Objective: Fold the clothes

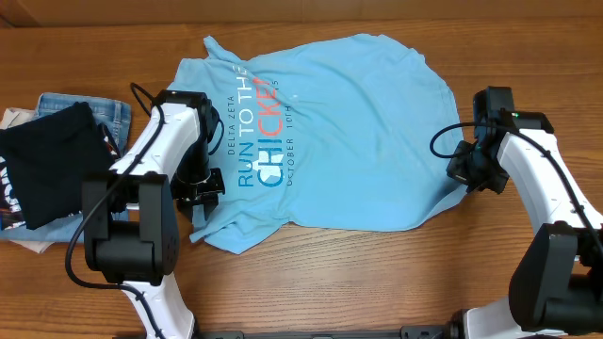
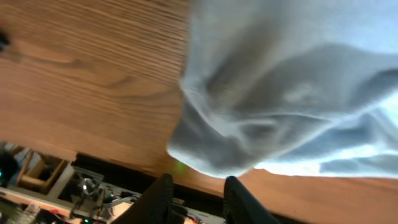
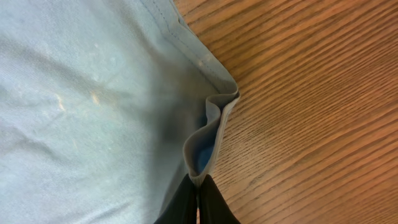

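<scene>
The light sky-blue T-shirt [image 1: 349,122] lies spread on the wooden table, with its blue, red-orange and white print facing up at its left part. My left gripper [image 1: 201,188] is at the shirt's lower left edge. In the left wrist view its fingers [image 2: 198,185] are open and empty, just short of a bunched fold of the shirt [image 2: 280,93]. My right gripper [image 1: 460,169] is at the shirt's right edge. In the right wrist view its fingers [image 3: 198,190] are shut on the shirt's hem [image 3: 208,134], which buckles up in a small loop.
A black garment with white print [image 1: 47,160] lies on folded blue denim jeans [image 1: 111,113] at the table's left edge. Bare wood [image 1: 377,273] runs along the front. The table's front edge [image 2: 112,160] shows close to the left gripper.
</scene>
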Available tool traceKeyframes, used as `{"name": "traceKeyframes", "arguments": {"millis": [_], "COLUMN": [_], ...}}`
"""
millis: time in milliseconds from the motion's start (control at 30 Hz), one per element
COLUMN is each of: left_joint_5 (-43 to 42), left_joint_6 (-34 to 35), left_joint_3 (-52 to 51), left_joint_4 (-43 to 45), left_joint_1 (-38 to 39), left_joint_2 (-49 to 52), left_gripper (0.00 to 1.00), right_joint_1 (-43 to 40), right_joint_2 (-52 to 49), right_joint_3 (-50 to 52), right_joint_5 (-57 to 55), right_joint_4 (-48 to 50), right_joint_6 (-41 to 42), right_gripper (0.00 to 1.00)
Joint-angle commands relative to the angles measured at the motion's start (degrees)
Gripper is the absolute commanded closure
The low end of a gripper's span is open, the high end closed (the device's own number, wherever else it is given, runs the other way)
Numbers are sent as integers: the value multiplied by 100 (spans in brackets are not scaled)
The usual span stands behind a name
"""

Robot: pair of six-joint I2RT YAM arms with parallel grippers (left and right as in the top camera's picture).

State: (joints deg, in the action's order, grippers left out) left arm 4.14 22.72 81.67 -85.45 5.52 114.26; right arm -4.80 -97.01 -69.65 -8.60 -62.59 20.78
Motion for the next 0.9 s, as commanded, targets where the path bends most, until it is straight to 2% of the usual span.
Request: {"name": "traceKeyframes", "arguments": {"millis": [0,133,233,433,600,667,700,867], "left_joint_5": [164,-76,-129,-796,-866,-868,-870,-866], "left_joint_6": [407,385,306,-103,-352,-354,-352,-557], "left_joint_3": [-79,-433,-789,-1379,-1390,-1386,-1373,-1104], "left_joint_4": [20,181,625,1716,2194,2302,2321,2138], "left_joint_1": [-11,52,50,55,55,52,39,13], "left_joint_2": [-17,-17,-17,-17,-17,-24,-33,-177], "left_gripper": [66,60,54,53,70,91,96,96], "right_joint_1": [-17,-17,-17,-17,-17,-17,-17,-17], "right_joint_2": [81,79,79,79,79,79,79,79], "right_joint_3": [-103,-103,-103,-103,-103,-103,-103,-103], "right_joint_5": [-79,-79,-79,-79,-76,-76,-76,-81], "right_joint_4": [26,31,24,-50,-81,-98,-101,-94], "right_joint_6": [28,26,28,28,31,28,28,28], "right_gripper": [96,96,96,96,96,96,96,96]}}
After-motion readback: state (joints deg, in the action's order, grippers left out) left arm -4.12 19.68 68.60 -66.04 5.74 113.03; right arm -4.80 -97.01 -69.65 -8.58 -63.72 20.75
